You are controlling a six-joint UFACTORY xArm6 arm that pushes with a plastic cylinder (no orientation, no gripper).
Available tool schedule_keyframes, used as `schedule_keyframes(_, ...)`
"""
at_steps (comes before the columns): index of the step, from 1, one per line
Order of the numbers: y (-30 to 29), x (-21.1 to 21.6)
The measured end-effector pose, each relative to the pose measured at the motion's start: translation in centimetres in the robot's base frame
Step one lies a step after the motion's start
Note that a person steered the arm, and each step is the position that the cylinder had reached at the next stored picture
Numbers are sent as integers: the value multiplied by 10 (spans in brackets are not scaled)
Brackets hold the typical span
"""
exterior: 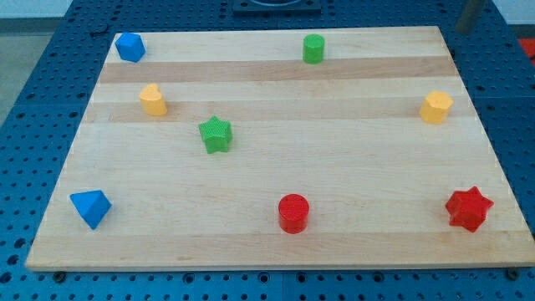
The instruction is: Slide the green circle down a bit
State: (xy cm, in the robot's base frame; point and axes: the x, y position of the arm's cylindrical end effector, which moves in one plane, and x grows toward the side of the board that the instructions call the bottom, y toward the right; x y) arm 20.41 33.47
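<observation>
Wooden board [276, 242] fills the view; my tip is at the view's top right, just off the board's corner, away from all blocks. Green circle [313, 48] sits nr board's top edge, bare wood below it down to red circle [293, 212]; green star [216, 135] well to the view's left

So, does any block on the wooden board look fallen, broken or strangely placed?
Nothing stands out. The green circle block stands upright near the top edge of the wooden board, and the green star block and red circle block also sit flat and whole. My tip shows at the top right of the view.
</observation>
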Motion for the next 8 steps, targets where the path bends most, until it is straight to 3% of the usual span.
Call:
schedule_keyframes(3,-8,-3)
schedule_keyframes(4,-80,-3)
schedule_keyframes(8,-168,-13)
